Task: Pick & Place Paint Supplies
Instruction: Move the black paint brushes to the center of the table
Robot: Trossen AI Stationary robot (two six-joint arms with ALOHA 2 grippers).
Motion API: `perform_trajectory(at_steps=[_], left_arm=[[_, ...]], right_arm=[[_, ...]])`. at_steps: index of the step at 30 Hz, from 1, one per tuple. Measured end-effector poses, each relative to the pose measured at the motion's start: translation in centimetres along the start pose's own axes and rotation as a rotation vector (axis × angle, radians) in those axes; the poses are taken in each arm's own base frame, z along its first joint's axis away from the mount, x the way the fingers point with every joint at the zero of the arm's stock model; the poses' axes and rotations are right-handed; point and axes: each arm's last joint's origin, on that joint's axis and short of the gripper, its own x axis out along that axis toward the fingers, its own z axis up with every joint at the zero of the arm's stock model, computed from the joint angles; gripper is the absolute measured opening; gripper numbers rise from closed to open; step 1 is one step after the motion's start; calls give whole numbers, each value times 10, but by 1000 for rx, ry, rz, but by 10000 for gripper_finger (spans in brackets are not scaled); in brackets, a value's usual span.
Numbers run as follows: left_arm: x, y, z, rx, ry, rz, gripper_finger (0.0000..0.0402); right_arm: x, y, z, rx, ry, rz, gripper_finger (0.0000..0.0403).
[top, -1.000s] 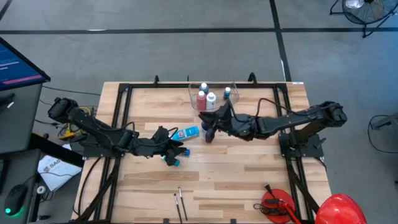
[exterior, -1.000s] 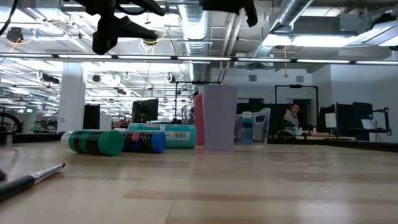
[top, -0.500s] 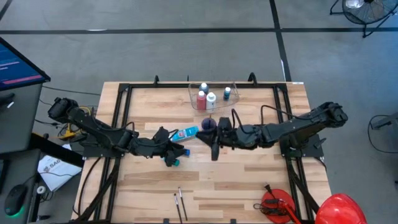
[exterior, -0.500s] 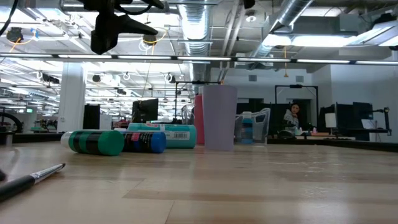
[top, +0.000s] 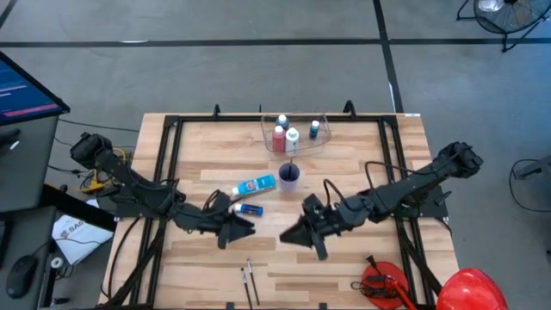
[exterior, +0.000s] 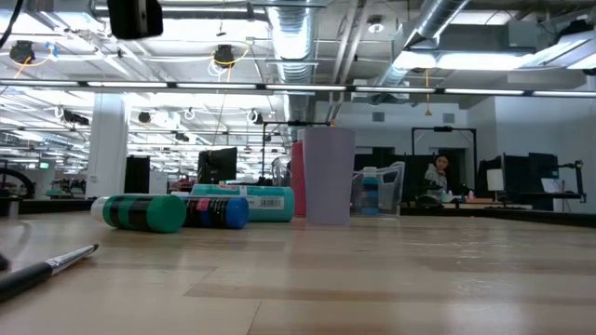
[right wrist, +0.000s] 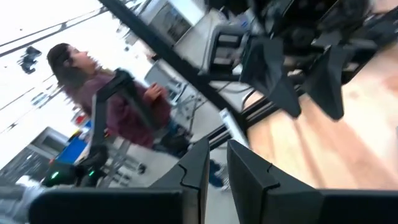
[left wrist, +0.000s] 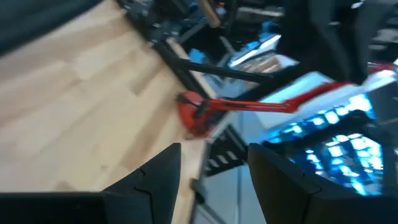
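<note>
Two grippers hang over the wooden table [top: 344,267], on the near side of the purple cup [top: 288,175]. The left gripper [top: 237,231] has its fingers apart and holds nothing. The right gripper [top: 297,237] has its fingers nearly together and holds nothing. A light blue tube [top: 257,184] lies just beside the cup. A small blue bottle [top: 249,209] lies near it. Four bottles [top: 291,135] stand in the clear tub [top: 269,142] behind the cup. Two brushes [top: 249,282] lie by the near edge.

Open-plan lab, exposed ceiling ducts [exterior: 307,37], monitors [exterior: 222,166]
</note>
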Motion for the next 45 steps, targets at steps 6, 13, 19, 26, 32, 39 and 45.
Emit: perform_trajectory(at_steps=[6, 13, 19, 26, 32, 39, 45], left_arm=[[0, -14, -14, -36, -17, -109, 179], [7, -22, -32, -73, -16, -202, 179], [11, -25, -43, -102, -22, -260, 179], [14, -29, -45, -142, -52, -324, 179], [14, -29, -44, -144, -58, -322, 179], [14, -29, -44, -140, -41, -333, 179], [13, -30, -46, -133, -5, -355, 179]], right_arm=[[-4, 15, -14, 8, 32, 55, 50], [-5, 22, -14, 57, 11, 104, 50], [-8, 32, -16, 81, -5, 168, 50], [-11, 41, -17, 94, -18, 256, 50], [-13, 47, -13, 98, -25, 344, 50], [-14, 49, -12, 95, -27, 381, 50], [-14, 50, -12, 92, -9, 396, 50]])
